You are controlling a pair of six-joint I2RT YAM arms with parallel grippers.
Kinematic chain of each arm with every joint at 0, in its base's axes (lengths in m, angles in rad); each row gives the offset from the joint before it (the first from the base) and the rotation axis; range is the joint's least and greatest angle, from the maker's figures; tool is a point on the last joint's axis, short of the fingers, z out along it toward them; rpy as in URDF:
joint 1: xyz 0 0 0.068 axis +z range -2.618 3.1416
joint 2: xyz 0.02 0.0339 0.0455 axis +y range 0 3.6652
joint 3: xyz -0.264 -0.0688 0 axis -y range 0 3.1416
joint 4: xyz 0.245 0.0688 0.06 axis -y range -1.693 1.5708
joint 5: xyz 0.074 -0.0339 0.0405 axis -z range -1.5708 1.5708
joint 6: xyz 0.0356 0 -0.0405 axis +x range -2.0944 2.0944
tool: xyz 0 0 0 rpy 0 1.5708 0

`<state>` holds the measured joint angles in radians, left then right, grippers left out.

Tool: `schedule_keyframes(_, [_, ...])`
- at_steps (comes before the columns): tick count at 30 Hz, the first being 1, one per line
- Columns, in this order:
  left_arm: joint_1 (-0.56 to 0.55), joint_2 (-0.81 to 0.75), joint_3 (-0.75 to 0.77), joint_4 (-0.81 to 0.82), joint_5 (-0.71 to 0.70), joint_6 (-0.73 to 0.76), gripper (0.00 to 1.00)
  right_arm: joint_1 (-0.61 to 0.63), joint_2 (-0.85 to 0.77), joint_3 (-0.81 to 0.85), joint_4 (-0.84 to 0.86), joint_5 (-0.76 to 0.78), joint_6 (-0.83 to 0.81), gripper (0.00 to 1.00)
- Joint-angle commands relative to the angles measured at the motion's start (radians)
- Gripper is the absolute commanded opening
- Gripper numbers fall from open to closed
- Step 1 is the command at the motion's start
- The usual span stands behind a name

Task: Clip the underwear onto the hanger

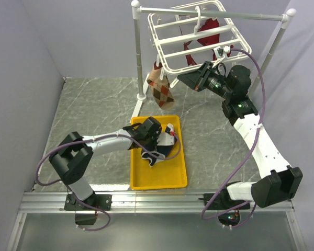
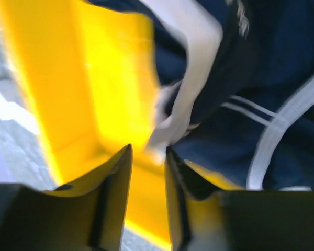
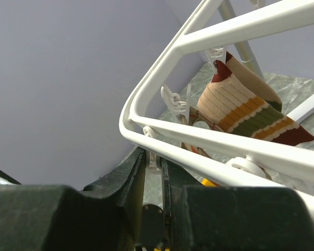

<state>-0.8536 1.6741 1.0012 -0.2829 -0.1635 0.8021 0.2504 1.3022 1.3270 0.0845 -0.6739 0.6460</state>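
Left tool (image 2: 148, 150) slightly spread over tray (image 2: 94, 78), beside underwear (image 2: 272, 68); right tool (image 3: 153, 157) pinching clip (image 3: 154, 163) on hanger (image 3: 225, 144).

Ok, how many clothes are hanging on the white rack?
2. On the hanger, a dark red garment hangs under the middle and a brown argyle cloth at the left corner. More could be hidden behind bars.

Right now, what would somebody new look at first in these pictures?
Probably the bright yellow tray near the front of the table, with the navy underwear crumpled inside and the left pincer right beside it. Next comes the white hanger up at the back, with a red garment and an argyle cloth dangling from it.
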Motion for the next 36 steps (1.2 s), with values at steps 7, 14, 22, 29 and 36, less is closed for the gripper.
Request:
schedule_keyframes(7, [0.108,-0.040,0.198,-0.145,0.136,-0.441,0.47,-0.005,-0.001,0.044,0.029,-0.013,0.011,0.00])
schedule_keyframes(14, [0.114,-0.015,0.214,-0.272,0.134,-0.795,0.55,-0.008,-0.001,0.066,0.015,-0.010,0.007,0.00])
schedule_keyframes(22, [0.122,0.113,0.270,-0.352,0.098,-0.986,0.55,-0.007,-0.001,0.070,0.014,-0.009,0.003,0.00])
schedule_keyframes(29, [0.176,0.243,0.312,-0.369,0.111,-1.023,0.47,-0.011,0.005,0.074,0.018,-0.007,0.004,0.00])
schedule_keyframes(36, [0.177,0.260,0.358,-0.349,0.093,-0.997,0.00,-0.014,0.005,0.075,0.017,-0.006,0.001,0.00])
